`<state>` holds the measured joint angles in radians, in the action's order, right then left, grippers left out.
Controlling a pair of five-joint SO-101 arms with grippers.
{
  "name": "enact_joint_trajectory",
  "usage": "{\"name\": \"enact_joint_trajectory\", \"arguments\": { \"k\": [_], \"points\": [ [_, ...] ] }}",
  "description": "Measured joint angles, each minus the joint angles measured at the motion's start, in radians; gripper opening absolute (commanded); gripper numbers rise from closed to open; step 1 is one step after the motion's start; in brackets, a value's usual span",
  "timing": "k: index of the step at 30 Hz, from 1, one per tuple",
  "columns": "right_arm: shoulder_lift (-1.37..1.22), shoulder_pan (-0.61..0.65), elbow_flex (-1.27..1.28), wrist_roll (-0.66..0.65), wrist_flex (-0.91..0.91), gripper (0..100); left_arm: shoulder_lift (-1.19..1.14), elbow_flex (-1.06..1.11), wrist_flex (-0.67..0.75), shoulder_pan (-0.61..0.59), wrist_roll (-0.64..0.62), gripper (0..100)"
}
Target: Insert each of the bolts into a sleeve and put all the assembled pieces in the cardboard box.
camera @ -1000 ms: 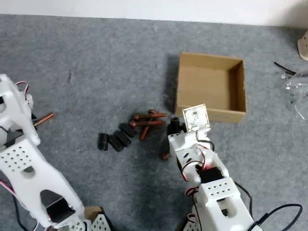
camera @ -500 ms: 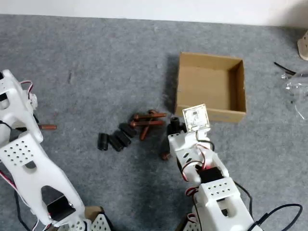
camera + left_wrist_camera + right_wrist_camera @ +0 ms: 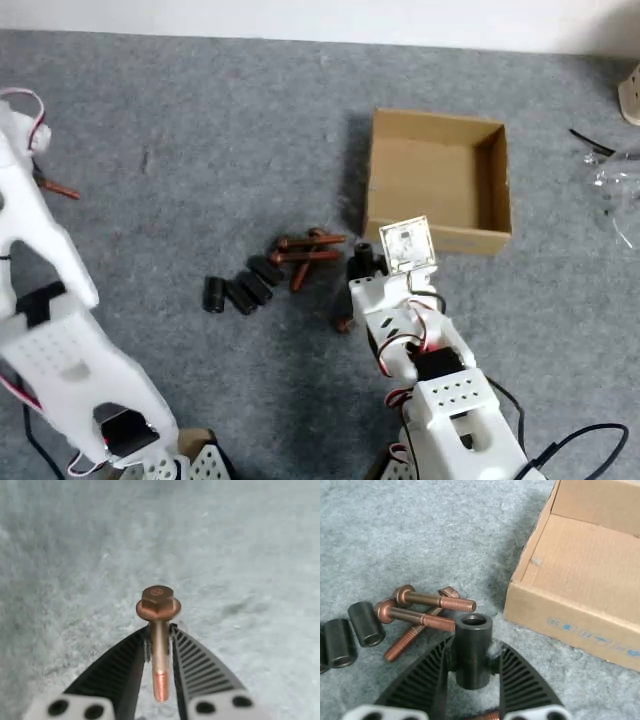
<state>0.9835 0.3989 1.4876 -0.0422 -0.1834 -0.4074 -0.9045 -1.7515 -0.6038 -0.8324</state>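
Observation:
My left gripper (image 3: 160,631) is shut on the shank of a copper bolt (image 3: 159,605), hex head outward, held above the grey carpet. In the high view that bolt (image 3: 58,188) sticks out from the left arm at the far left. My right gripper (image 3: 473,652) is shut on an upright black sleeve (image 3: 473,640), which the high view shows (image 3: 363,262) just in front of the cardboard box (image 3: 437,235). Three loose bolts (image 3: 306,250) and four black sleeves (image 3: 240,290) lie to its left. Another bolt (image 3: 343,322) lies beside the right arm.
The box (image 3: 600,570) is open at the top, with nothing visible inside. Clear plastic and black cables (image 3: 610,175) lie at the right edge, with a beige object (image 3: 630,95) in the far right corner. Open carpet spreads across the far left.
The left arm has swung away toward the far side, carrying its bolt from mid-left to upper left; the bolt's direction changed. The right arm and its sleeve have not moved.

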Motion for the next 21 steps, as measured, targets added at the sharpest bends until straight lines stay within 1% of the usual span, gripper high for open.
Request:
{"name": "enact_joint_trajectory", "arguments": {
  "k": [8,15,18,21],
  "points": [
    [0.000,0.000,0.000,0.000,0.000,0.7,0.339,-0.002,-0.002,0.000,0.040,0],
    [0.000,0.000,0.000,0.000,0.000,0.7,0.525,0.003,-0.003,0.002,0.040,0],
    [0.000,0.000,0.000,0.000,0.000,0.7,0.621,0.081,-0.003,0.038,0.072,0],
    [0.000,0.000,0.000,0.000,0.000,0.7,0.733,0.229,-0.003,0.098,0.112,0]
  ]
}}
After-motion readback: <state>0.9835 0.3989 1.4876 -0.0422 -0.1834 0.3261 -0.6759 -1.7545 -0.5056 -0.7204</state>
